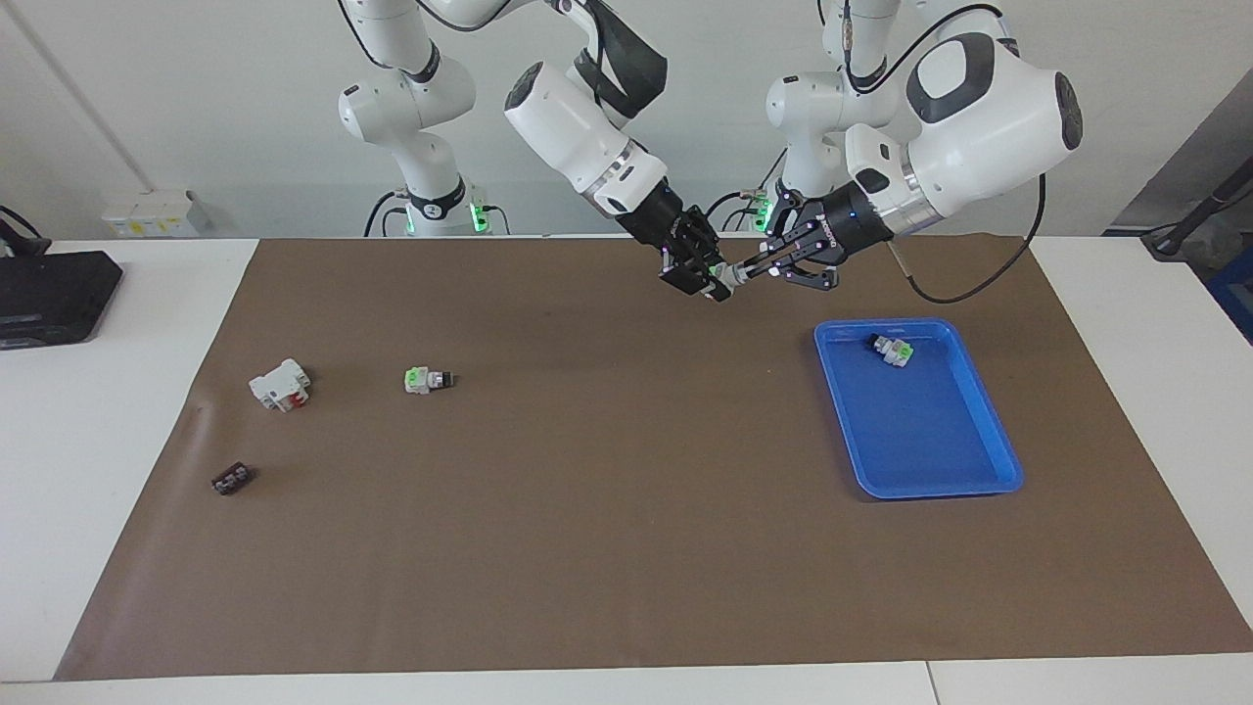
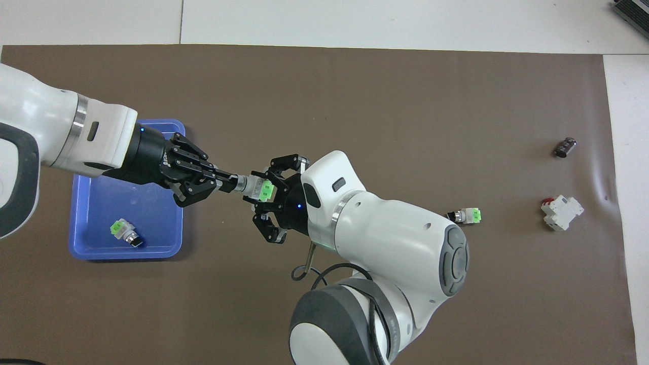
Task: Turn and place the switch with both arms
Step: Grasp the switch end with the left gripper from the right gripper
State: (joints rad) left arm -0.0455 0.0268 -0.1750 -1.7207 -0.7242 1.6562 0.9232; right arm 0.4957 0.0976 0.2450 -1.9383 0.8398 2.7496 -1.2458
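Observation:
A white switch [image 1: 723, 284] with a green face [image 2: 264, 189] hangs in the air between both grippers, over the brown mat beside the blue tray [image 1: 920, 487]. My left gripper [image 1: 748, 273] reaches in from the tray's end and is shut on the switch's silver knob end [image 2: 241, 183]. My right gripper [image 1: 707, 278] has its fingers closed on the white body, seen in the overhead view [image 2: 259, 190]. A second switch [image 1: 893, 350] lies in the tray [image 2: 125, 232]. A third [image 1: 427, 379] lies on the mat toward the right arm's end [image 2: 467, 216].
A larger white block with a red part [image 1: 281, 384] and a tiny dark brown piece [image 1: 232, 479] lie on the mat at the right arm's end. A black device [image 1: 54, 294] sits on the white table off the mat there.

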